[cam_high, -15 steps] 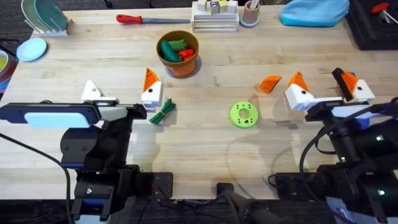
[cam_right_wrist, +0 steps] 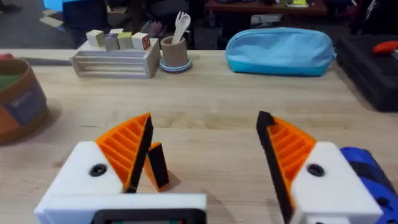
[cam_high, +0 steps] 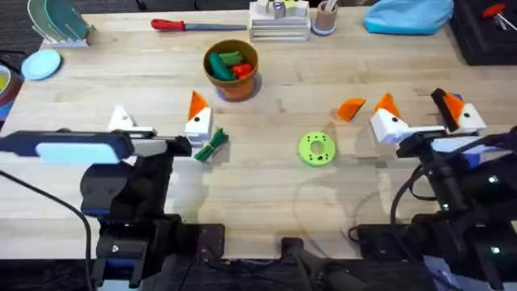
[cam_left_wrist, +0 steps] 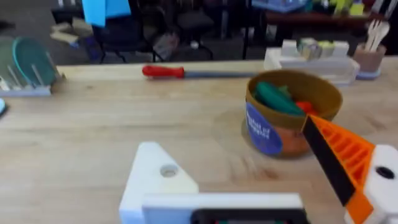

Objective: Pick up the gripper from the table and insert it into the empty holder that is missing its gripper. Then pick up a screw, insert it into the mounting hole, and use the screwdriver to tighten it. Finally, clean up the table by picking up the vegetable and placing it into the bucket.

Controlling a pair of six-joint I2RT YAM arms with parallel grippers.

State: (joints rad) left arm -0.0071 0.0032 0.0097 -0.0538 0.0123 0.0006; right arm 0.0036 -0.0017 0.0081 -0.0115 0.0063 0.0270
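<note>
The loose orange gripper [cam_high: 350, 107] lies on the table, just left of my right gripper [cam_high: 414, 105]. That gripper is open, with orange pads on both fingers [cam_right_wrist: 124, 146]. My left gripper [cam_high: 158, 113] is open too. Its left finger is the plain white holder [cam_high: 121, 120] [cam_left_wrist: 158, 180], whose mounting hole [cam_left_wrist: 168, 170] shows. Its other finger [cam_left_wrist: 348, 162] carries an orange pad. The dark-green vegetable [cam_high: 212, 145] lies beside that padded finger. The bucket [cam_high: 232, 69] [cam_left_wrist: 292, 118] stands farther back. The blue screwdriver [cam_right_wrist: 364, 171] peeks out by my right gripper's right finger. The screws are in the round green disc.
A round green disc [cam_high: 316, 149] lies mid-table. Along the far edge are a red-handled tool [cam_high: 174, 25], a block rack [cam_high: 279, 20], a tan cup [cam_high: 325, 16] and a blue pouch [cam_high: 408, 14]. A dish rack [cam_high: 56, 20] and a blue plate [cam_high: 40, 63] sit far left.
</note>
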